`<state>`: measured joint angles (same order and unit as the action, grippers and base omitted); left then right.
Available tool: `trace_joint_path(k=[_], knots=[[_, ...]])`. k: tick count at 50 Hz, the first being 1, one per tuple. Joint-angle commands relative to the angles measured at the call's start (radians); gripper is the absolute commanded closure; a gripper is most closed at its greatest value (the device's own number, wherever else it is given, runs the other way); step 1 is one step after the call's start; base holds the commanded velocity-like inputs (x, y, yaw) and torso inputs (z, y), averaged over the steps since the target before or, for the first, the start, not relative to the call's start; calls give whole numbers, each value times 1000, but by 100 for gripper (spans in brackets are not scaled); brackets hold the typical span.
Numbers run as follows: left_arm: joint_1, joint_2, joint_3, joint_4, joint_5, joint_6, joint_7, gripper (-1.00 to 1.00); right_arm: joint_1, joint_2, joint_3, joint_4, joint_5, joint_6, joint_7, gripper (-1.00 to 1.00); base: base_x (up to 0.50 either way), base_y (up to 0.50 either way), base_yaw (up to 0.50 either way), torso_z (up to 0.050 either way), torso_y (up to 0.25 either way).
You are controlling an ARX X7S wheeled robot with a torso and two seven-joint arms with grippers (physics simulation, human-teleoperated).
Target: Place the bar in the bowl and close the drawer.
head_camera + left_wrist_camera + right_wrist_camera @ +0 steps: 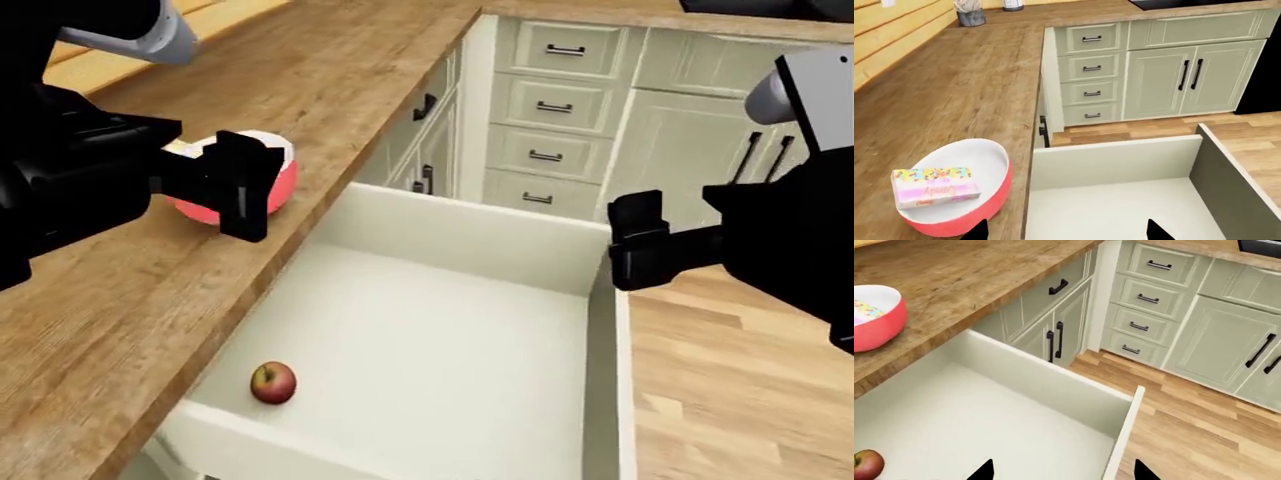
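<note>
Sitting open, the drawer has an apple by its front left corner | both claws, left and right, wide open, holding nothing | bar in bowl near the bench edge.

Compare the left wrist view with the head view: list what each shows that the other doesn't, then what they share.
Only the left wrist view shows the bar lying in the bowl, and a grey pot far along the counter.

Only the head view shows the apple inside the open drawer, plus the left hand and the right hand, both empty.

Both show the bowl on the wooden counter, the open drawer's white interior, and the stack of narrow drawers.
</note>
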<state>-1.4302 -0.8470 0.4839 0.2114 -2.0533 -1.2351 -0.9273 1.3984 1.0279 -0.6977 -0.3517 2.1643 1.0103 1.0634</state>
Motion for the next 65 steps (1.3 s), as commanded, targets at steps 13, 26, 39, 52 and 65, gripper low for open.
trace_joint_path(k=[13, 26, 39, 52, 65], knots=[[-2, -6, 10, 4, 3, 4, 10, -100, -4, -1, -4, -3, -8, -4, -11, -100, -4, 17, -500, 0, 0], [-10, -11, 16, 9, -5, 8, 6, -100, 0, 1, -8, -7, 7, -7, -2, -100, -13, 83, -500, 0, 0], [-13, -14, 22, 9, -3, 11, 9, -100, -1, -1, -3, -4, 7, -17, -15, -100, 0, 59, -231, 0, 0], [-12, -14, 26, 5, 10, 13, 20, -100, 2, 1, -11, 0, 7, -16, -3, -100, 500, -122, 0, 0, 0], [-21, -14, 35, 8, -3, 19, 11, -100, 4, 12, -10, 2, 14, -28, 9, -100, 15, -114, 0, 0, 0]])
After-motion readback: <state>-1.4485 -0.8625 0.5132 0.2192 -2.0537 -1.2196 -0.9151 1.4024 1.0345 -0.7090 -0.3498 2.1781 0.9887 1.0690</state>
